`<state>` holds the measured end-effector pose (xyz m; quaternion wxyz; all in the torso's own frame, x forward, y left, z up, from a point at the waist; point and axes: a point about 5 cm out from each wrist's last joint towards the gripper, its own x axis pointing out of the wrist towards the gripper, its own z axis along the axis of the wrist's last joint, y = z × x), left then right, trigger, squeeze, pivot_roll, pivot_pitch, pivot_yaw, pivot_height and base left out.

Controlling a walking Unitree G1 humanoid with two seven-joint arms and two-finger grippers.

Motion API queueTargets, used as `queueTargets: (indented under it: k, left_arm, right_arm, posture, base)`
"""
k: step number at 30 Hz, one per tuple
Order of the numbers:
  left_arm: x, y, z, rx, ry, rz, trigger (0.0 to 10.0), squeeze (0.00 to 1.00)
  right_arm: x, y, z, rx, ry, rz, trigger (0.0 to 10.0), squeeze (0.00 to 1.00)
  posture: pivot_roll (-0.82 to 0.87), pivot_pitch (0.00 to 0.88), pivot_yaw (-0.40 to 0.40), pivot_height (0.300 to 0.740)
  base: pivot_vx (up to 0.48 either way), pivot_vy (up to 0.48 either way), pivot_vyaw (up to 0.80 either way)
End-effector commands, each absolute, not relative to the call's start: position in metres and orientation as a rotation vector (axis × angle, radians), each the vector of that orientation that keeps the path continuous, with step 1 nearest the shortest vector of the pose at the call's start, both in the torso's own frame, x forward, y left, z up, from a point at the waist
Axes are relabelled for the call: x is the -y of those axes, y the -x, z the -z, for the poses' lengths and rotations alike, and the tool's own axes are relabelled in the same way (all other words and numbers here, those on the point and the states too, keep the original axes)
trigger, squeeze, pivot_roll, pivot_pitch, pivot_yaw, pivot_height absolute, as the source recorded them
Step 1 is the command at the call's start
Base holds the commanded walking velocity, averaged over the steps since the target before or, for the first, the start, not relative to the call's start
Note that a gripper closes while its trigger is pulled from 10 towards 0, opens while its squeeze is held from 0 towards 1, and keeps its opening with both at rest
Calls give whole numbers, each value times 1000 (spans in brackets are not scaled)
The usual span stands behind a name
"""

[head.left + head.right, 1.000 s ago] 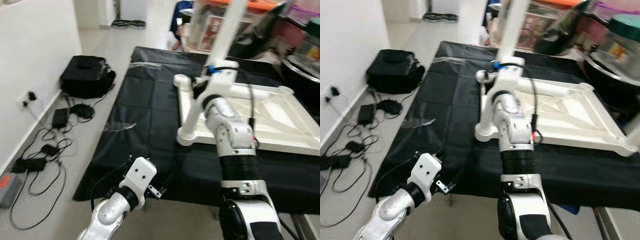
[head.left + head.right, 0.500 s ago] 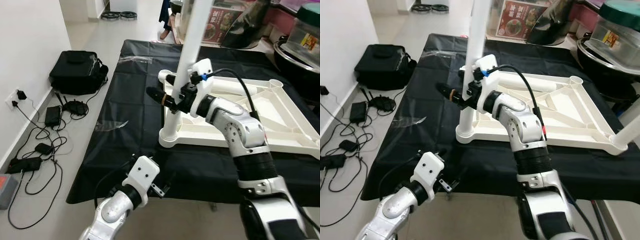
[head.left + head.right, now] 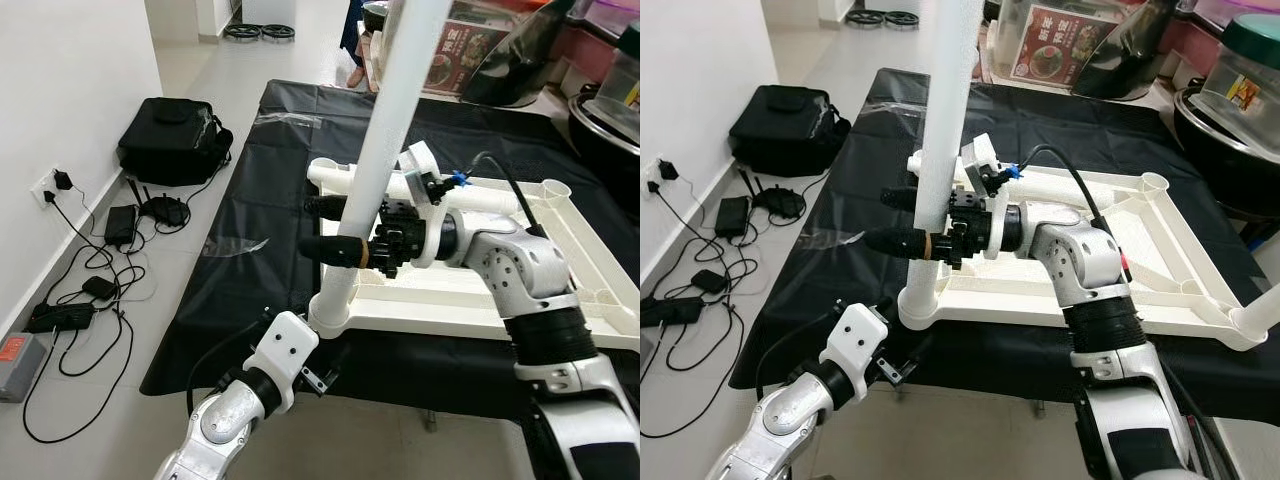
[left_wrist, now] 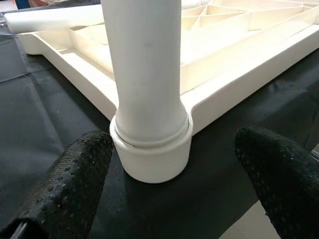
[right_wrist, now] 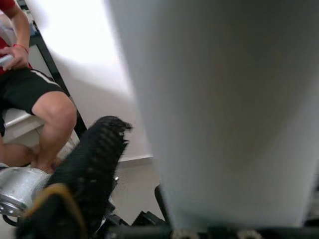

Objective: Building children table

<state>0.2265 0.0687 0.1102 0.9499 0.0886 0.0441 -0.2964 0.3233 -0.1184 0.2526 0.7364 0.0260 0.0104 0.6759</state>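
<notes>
Right hand clamps upright table leg; left hand gapes wide beside corner socket

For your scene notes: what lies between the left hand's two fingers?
In the left wrist view, the table leg seated in its corner socket stands between the open fingers, untouched.

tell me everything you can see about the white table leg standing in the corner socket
The table leg is a plain white tube, smooth and plastic-looking, running up beyond the picture's top and leaning slightly. Its foot sits in the round corner socket of the upturned white tabletop, which lies on a black sheet. The right gripper straddles the leg partway up, one finger on either side. The left gripper is open, low near the socket, not touching it.
</notes>
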Motion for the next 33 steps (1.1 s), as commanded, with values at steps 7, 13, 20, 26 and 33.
queueTargets:
  k: [7, 13, 20, 26, 33]
  left_arm:
    - [-69, -225, -107, -105, -175, 604, 10000, 0]
    - [-70, -226, -108, -104, -176, 604, 10000, 0]
    - [-71, -228, -108, -104, -182, 605, 10000, 0]
    - [-70, -228, -108, -103, -185, 605, 10000, 0]
    - [-70, -228, -108, -101, -187, 603, 10000, 0]
  right_arm:
    - [116, -325, -256, 8, -30, -1494, 0, 0]
    - [120, -352, -260, 66, -30, -1166, 0, 0]
    - [166, -401, -242, 2, -195, -231, 0, 0]
    - [182, -392, -227, -44, -153, 105, 0, 0]
    - [158, -366, -226, -37, -74, 265, 0, 0]
  posture:
    - [123, 46, -117, 740]
    - [122, 52, -117, 740]
    - [119, 59, -106, 740]
    - [122, 58, -110, 740]
    - [121, 57, -108, 740]
  base:
    - [0, 0, 0]
    - [0, 0, 0]
    - [0, 0, 0]
    - [0, 0, 0]
    - [0, 0, 0]
